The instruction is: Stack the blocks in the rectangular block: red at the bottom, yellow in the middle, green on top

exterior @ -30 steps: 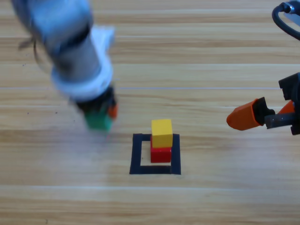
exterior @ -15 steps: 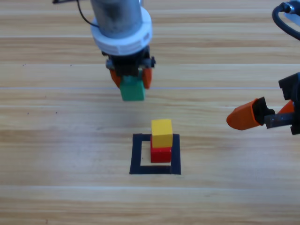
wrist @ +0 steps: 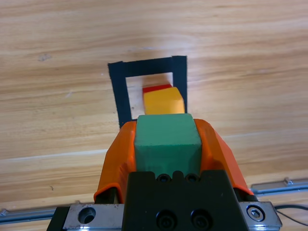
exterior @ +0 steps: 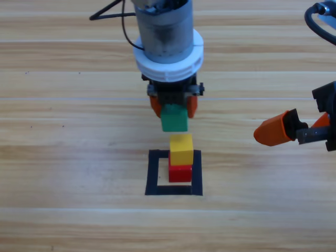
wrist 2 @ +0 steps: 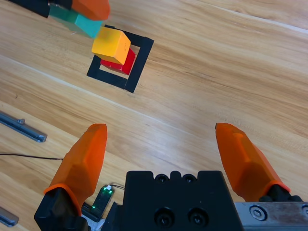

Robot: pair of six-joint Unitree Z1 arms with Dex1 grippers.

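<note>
We see the left gripper (exterior: pixel 172 106) hanging above the table (exterior: pixel 63 173), its two orange jaws pinching the green cube (exterior: pixel 174 118) from either side. Just ahead of that gripper, toward the near edge of the table, stands the yellow cube (exterior: pixel 181 149), sitting on the red cube (exterior: pixel 180 172). The green cube is held in the air just behind the yellow one and a little to the left of it in the high view, not touching it. In the left wrist view the green cube (wrist: pixel 167 142) fills the space between the jaws, and the yellow cube (wrist: pixel 164 101) shows just beyond its far edge with a sliver of red (wrist: pixel 156 88) behind it.

The two stacked cubes stand inside the black tape rectangle (exterior: pixel 154 173), shifted toward its right side, so bare wood shows inside the outline on the left.

Well apart to the right of the left gripper, the right gripper (exterior: pixel 302 131) waits at the edge of the high view; its own wrist view shows its jaws spread wide with nothing between them (wrist 2: pixel 166 159). Between it and the stack we see only open wood. To the left of the left gripper and below the rectangle the table is plain planking too.
</note>
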